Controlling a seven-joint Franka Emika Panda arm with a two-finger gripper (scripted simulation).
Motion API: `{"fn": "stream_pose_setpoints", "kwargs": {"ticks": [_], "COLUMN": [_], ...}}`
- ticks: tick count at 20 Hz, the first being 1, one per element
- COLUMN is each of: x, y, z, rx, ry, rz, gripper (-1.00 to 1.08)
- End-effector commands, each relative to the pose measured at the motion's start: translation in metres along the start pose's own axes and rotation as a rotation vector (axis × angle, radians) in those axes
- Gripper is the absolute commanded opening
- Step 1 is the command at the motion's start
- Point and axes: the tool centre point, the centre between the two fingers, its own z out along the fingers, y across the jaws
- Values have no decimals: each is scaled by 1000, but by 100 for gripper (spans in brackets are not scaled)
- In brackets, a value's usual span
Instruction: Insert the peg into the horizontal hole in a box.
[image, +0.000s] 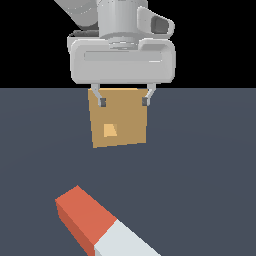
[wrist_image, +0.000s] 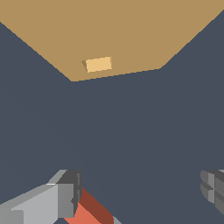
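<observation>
Gripper (image: 123, 102) is hanging high with fingers spread wide, gripping nothing, likely lining up over the peg (image: 102, 225) (nearest the exterior camera, lying flat on the floor, red half pointing toward the box (image: 119, 118)). Hole (image: 110, 130) is facing the peg. Dark slate floor (image: 210, 165) is sitting under a black backdrop.

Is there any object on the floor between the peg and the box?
No. In the exterior view, only bare dark floor lies between the peg and the box. The open gripper hangs above, in front of the box.
</observation>
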Motion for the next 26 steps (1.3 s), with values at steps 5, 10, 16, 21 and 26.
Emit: {"fn": "stream_pose_setpoints", "kwargs": {"ticks": [5,10,16,21,26], "x": [-25,-48,-77,-102,-128], "y": [-10,-16,-21,-23,-21], "z": [12,22,35,45,56], "rx": [2,4,5,7,9], "ry": [-2,-4,-5,-7,-9], "rz": [-101,-193,-303,-397,-494], "gripper": [100,100,100,100,100]}}
